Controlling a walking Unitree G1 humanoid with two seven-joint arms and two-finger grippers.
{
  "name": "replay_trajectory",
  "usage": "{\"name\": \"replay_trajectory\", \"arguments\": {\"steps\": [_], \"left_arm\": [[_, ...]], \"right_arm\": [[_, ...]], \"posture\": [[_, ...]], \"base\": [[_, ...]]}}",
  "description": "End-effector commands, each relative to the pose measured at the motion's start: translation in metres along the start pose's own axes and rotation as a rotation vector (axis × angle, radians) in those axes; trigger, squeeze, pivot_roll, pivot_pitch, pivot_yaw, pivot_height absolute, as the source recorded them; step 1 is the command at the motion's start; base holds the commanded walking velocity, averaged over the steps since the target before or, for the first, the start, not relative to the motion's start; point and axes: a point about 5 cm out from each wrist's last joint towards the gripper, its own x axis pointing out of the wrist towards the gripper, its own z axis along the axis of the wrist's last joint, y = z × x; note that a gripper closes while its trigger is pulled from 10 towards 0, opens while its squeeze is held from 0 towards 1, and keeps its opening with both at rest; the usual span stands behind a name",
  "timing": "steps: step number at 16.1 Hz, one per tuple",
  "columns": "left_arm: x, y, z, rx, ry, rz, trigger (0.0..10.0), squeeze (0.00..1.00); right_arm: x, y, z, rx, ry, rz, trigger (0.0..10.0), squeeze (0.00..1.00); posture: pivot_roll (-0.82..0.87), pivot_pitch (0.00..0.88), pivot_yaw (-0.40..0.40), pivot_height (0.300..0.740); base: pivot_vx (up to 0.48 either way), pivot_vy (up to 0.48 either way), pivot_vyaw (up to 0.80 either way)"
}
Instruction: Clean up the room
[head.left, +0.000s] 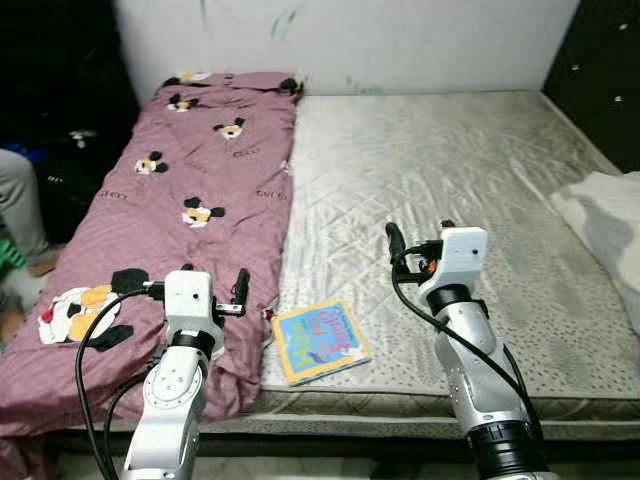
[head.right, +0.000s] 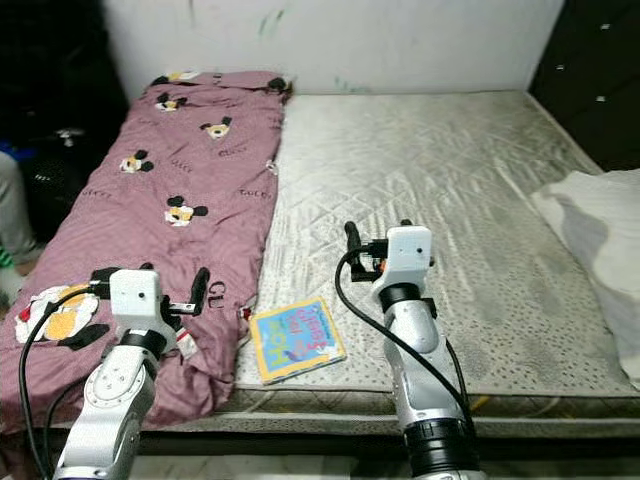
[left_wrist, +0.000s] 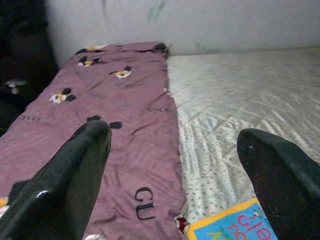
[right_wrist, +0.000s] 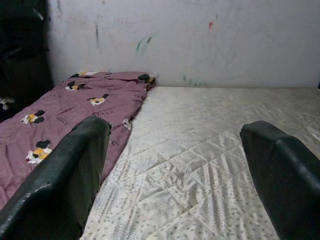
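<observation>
While both claws, left claw (head.left: 215, 290) and right claw (head.left: 418, 243), gape empty, one book (head.left: 320, 341) and one blanket (head.left: 190, 200) lie on the mattress (head.left: 450, 170).

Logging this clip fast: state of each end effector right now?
Left end effector: open, holding nothing, over the blanket.
Right end effector: open, holding nothing, over the mattress.

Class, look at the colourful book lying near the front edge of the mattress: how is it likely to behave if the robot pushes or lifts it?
The book lies flat and closed, so it probably won't roll or tip. Its glossy-looking cover may let it slide on the quilted mattress when pushed. It looks thin, so it is likely light, and the open left claw might struggle to get under its edge.
</observation>
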Motion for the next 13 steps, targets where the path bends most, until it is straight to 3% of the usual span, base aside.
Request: {"name": "replay_trajectory", "arguments": {"steps": [1, 3, 6, 10, 11, 13], "left_arm": [[0.001, 0.001, 0.006, 0.030, -0.006, -0.053, 10.0, 0.00], [0.001, 0.002, 0.008, 0.053, -0.002, -0.081, 10.0, 0.00], [-0.002, 0.000, 0.002, 0.046, 0.005, -0.037, 10.0, 0.00], [-0.014, 0.002, -0.004, -0.173, 0.035, 0.144, 10.0, 0.00], [-0.018, 0.003, -0.008, -0.194, 0.048, 0.183, 10.0, 0.00], [-0.019, -0.001, -0.006, -0.192, 0.041, 0.150, 10.0, 0.00]], "right_arm": [[-0.002, 0.004, -0.005, -0.004, 0.026, 0.023, 10.0, 0.00], [-0.004, 0.002, -0.007, -0.004, 0.038, 0.018, 10.0, 0.00], [-0.010, 0.003, -0.009, -0.001, 0.051, 0.018, 10.0, 0.00], [-0.021, 0.001, -0.015, 0.000, 0.069, 0.001, 10.0, 0.00], [-0.022, 0.000, -0.015, -0.001, 0.072, 0.000, 10.0, 0.00], [-0.018, 0.001, -0.015, -0.007, 0.079, 0.011, 10.0, 0.00]], "posture": [[0.04, 0.000, 0.027, 0.740], [0.05, 0.000, 0.019, 0.740], [0.05, 0.002, 0.012, 0.740], [0.03, 0.010, 0.009, 0.740], [0.04, 0.014, 0.006, 0.740], [0.05, 0.016, -0.003, 0.740]], "base": [[0.000, 0.000, 0.00], [0.000, 0.000, 0.00], [0.000, 0.000, 0.00], [0.000, 0.000, 0.00], [0.000, 0.000, 0.00], [0.000, 0.000, 0.00]]}}
